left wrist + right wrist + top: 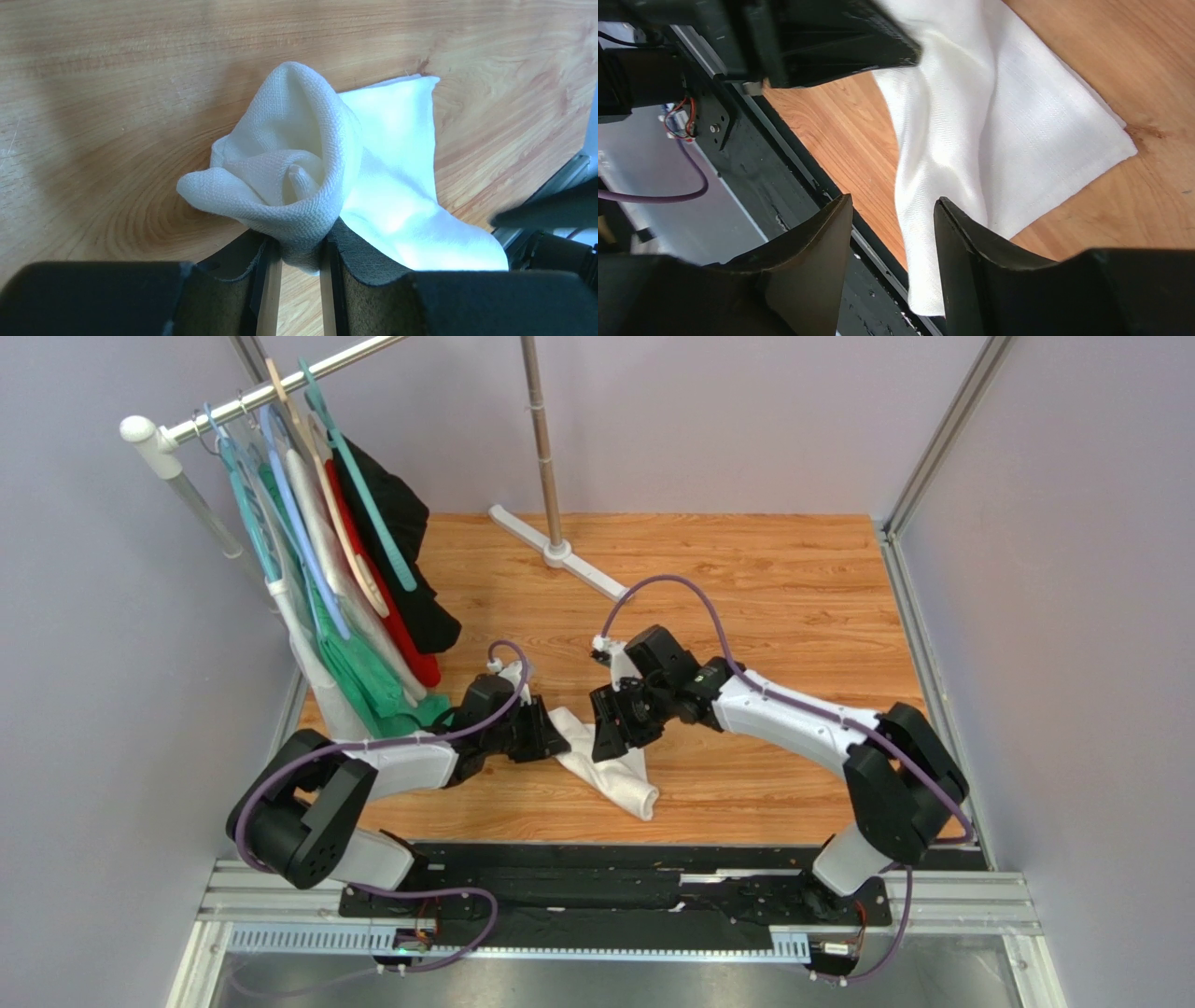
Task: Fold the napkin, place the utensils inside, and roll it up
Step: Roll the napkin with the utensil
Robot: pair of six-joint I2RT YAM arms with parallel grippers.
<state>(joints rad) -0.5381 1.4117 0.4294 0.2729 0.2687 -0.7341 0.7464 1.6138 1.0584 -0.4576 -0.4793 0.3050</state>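
Observation:
The white napkin [612, 772] lies bunched into a loose roll on the wooden table [786, 602], between the two arms. In the left wrist view its near end [295, 175] curls into a cone. My left gripper [298, 260] is shut on the lower fold of that cone. My right gripper [894, 203] hangs open just above the napkin's flat, folded part [1025, 126], with nothing between its fingers. From above, the left gripper [551, 737] and the right gripper [612, 734] stand close together over the cloth. The utensils are out of view.
A clothes rack [337, 546] with hangers and garments stands at the back left. A metal pole [540, 448] on a white base [568, 553] stands at the back middle. The black rail [631, 875] runs along the near table edge, close to the napkin's end.

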